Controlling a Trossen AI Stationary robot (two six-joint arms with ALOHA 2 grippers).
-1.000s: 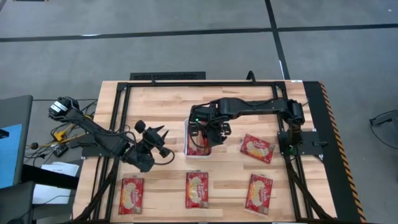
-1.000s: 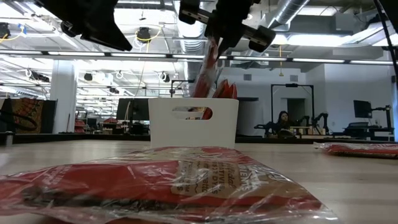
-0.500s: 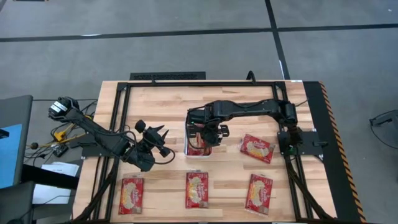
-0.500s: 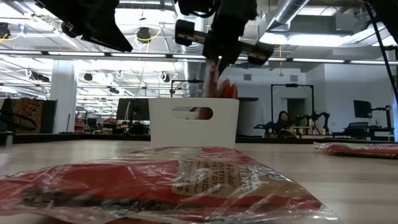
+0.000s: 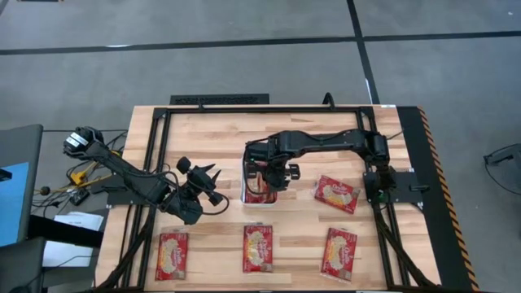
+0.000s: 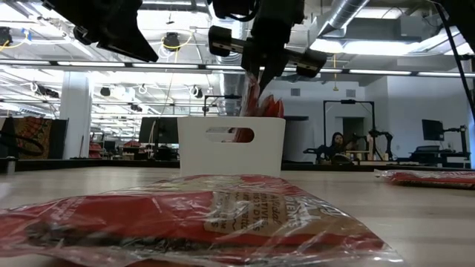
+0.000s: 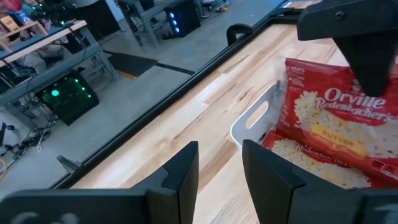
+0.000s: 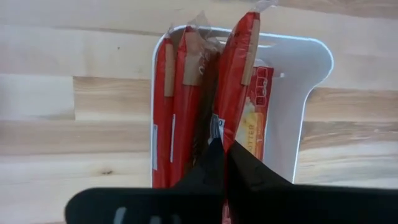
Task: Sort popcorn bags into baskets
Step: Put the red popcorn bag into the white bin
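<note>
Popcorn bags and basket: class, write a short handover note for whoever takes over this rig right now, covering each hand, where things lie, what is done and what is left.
Right hand: over the white basket, shut on a popcorn bag standing on edge inside it; not yet released.
Left hand: open, empty, waiting to the basket's left.
Done: several bags stand upright in the basket.
Left on the table: four bags, three in the front row and one to the basket's right.
Next, probably: let go of the held bag, then fetch the loose four.
</note>
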